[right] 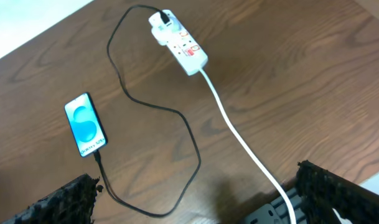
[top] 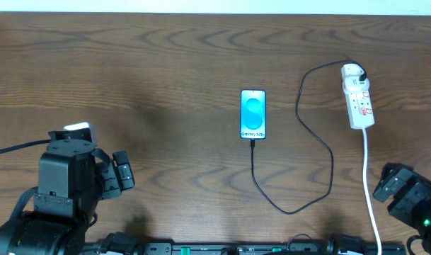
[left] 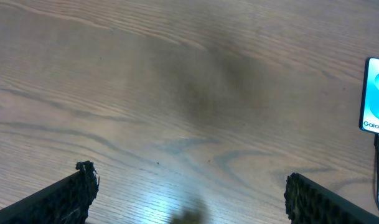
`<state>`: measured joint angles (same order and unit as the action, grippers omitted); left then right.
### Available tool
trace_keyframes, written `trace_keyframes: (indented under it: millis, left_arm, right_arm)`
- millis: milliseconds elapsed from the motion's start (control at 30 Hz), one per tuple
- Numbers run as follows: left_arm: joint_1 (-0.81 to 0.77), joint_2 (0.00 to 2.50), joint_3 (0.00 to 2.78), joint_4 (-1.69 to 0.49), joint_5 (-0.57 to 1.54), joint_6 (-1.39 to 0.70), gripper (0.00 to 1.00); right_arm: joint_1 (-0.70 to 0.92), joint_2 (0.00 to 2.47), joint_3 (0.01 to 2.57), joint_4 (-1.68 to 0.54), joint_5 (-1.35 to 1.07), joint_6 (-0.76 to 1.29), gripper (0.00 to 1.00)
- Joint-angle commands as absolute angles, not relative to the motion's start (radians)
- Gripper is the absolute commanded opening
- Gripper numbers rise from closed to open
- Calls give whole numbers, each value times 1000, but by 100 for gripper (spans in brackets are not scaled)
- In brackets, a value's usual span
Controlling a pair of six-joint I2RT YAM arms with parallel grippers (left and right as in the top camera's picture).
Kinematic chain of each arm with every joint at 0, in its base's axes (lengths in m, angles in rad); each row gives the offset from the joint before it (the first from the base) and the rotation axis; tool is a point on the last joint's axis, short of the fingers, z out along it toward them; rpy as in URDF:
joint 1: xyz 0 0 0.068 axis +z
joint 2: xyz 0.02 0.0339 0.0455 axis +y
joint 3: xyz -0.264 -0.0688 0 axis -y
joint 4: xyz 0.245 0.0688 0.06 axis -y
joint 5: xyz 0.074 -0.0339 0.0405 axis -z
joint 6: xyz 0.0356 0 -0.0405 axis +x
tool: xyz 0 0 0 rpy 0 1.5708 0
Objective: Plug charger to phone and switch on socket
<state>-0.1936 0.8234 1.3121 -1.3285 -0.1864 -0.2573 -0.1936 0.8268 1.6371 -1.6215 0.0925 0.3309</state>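
At the phone, the charger looks plugged in.

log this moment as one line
left tool: open, empty | right tool: open, empty | charger: tip at phone bottom edge, other end at socket | socket on/off: cannot tell

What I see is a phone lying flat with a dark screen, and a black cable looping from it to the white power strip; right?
No: the overhead view shows the phone with its screen lit bright blue, not dark. The rest holds: it lies flat, and the black cable loops from it to the white power strip.
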Motion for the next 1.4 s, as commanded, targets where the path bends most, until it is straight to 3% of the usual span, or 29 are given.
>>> trace_keyframes:
  millis: [0,833,1367]
  left_arm:
    - [-196,822,1311,-1332,-196,-248,98]
    - [-196,822,1311,-1332,-196,-248,98]
    - [-196,822,1311,-1331,-196,-248,98]
  right_arm:
    - [-189,802,1569,-1584,40,305,99]
    - [-189,712,974,-981,-293,155,99]
    - [-189,606,811,-828,-373,163,99]
